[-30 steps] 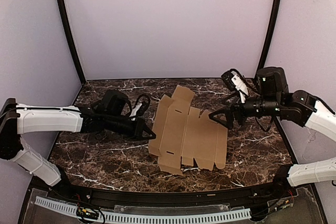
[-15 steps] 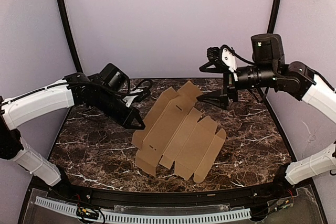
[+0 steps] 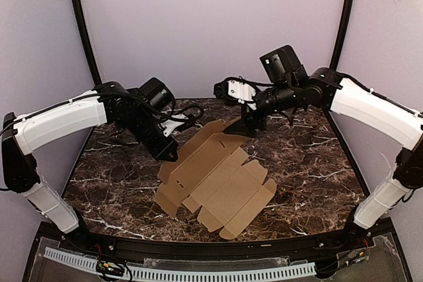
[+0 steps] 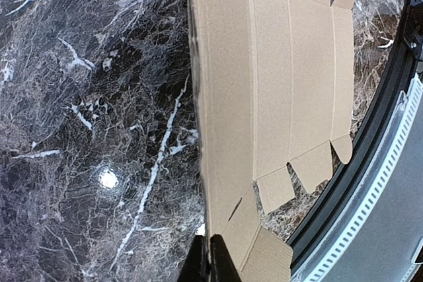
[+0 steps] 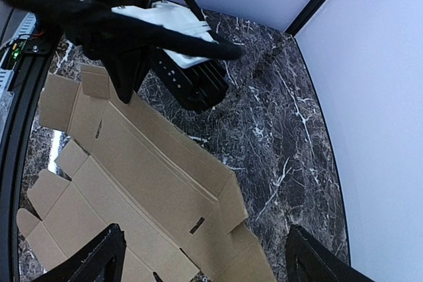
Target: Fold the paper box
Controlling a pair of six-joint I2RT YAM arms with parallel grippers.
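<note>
Across the centre of the top view the paper box lies as an opened, creased sheet on the dark marble table. It is turned on a slant from upper right to lower left, with small flaps round its edges.

The left gripper comes down at the sheet's upper-left edge. In the left wrist view its two dark fingers stand at the bottom of the frame, pressed together. The sheet's edge runs straight into the slit between them, so they pinch the cardboard there. The rest of the sheet stretches up the right half of that frame, beside the black table rail.

The right gripper hangs at the sheet's far corner, in the upper middle of the top view; whether it touches the cardboard I cannot tell. In the right wrist view its fingers show low at the left and right of the frame, spread wide, with only the sheet lying below the gap.
</note>
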